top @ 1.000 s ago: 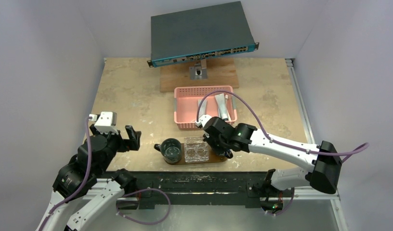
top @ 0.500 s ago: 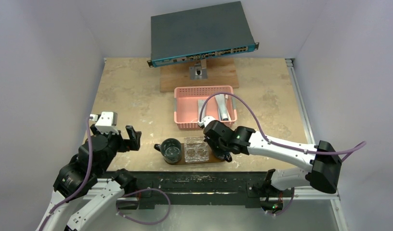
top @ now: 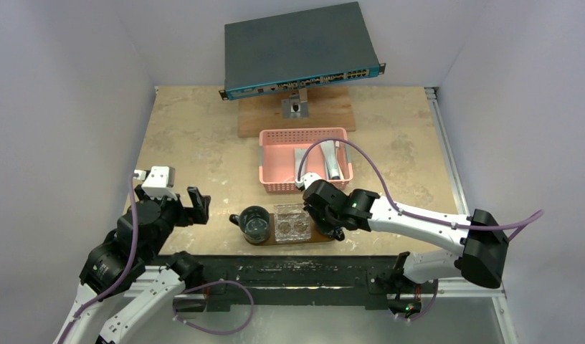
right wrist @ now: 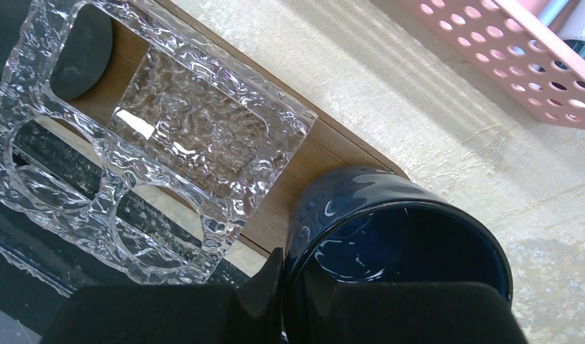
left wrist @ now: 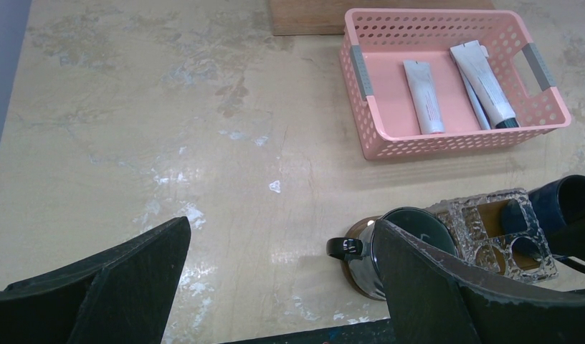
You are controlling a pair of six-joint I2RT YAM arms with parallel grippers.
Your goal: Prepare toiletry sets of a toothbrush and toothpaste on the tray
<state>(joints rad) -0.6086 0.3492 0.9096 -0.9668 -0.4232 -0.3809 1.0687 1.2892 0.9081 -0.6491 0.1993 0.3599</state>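
Note:
Two silvery-grey toothpaste tubes (left wrist: 424,97) (left wrist: 484,80) lie in the pink basket (left wrist: 368,107). The thin edge of a white toothbrush (left wrist: 473,104) shows beside the right tube. The dark-brown tray (right wrist: 325,154) lies near the table's front edge. On it stand a dark mug (top: 255,223), a clear glass holder (right wrist: 153,136) and a dark blue mug (right wrist: 390,229) at the right end. My right gripper (right wrist: 295,269) (top: 331,229) is shut on the blue mug's rim, one finger outside and one inside. My left gripper (left wrist: 279,226) (top: 171,201) hovers open over bare table, left of the tray.
A grey network switch (top: 300,46) on a stand with a wooden base (top: 297,115) sits at the back, behind the basket. The table's black front rail (top: 289,261) runs just below the tray. White walls close in on both sides.
My right wrist has sunk slightly at the tray's right end, still on the blue mug. The left arm has not moved.

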